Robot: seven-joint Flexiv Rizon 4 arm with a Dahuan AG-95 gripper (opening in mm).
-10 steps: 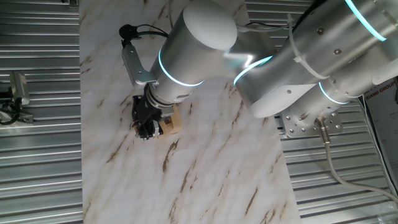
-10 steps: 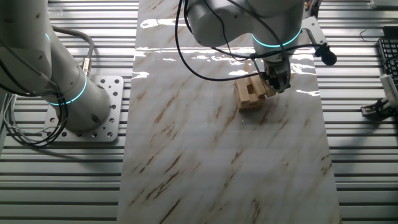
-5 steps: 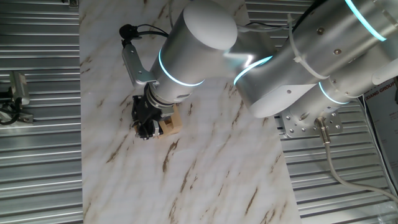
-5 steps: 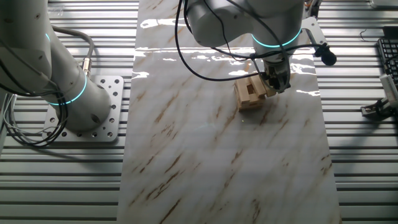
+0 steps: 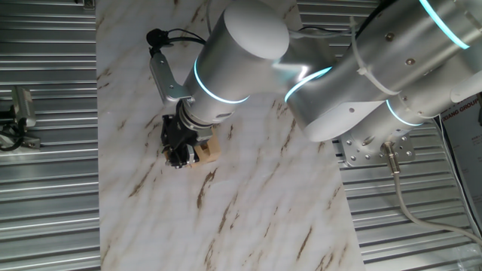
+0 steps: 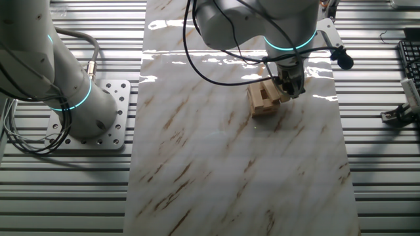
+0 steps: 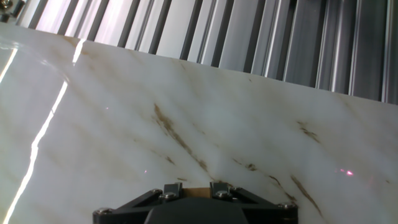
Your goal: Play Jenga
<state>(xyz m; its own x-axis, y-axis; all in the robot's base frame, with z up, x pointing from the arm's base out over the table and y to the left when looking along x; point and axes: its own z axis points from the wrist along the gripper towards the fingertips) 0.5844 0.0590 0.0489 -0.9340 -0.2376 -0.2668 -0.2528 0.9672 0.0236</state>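
On the worktop: a marble-patterned slab [image 6: 236, 164] with brown veins is seen, laid over ribbed metal flooring [image 6: 380, 190].
Block stack: a low pile of light tan wooden blocks [image 6: 262, 99] is set on the worktop, toward the far end in the other fixed view; in one fixed view only a tan corner [image 5: 207, 150] is shown beside the black gripper.
Stack layout: end faces of several blocks are seen side by side on the near side of the pile in the other fixed view; the exact number of layers cannot be told.
Gripper: the black gripper [image 6: 289, 86] is lowered right at the stack, against its side nearest the worktop's right edge in the other fixed view; in one fixed view it [image 5: 178, 146] is found just left of the tan corner.
Gripper state: the fingers are closed on a block, with tan wood seen between them in the hand view.
Hand view: the gripper's black body [image 7: 196, 205] is shown at the bottom edge, with a thin strip of tan wood [image 7: 196, 191] between two screwed parts; bare marble and ribbed metal are seen beyond.
Arm: the large silver arm [image 5: 316, 68] with glowing cyan rings is reached over the worktop from its base plate [image 6: 98, 124].
Cable: a black cable [image 6: 197, 52] is looped from the wrist over the slab.
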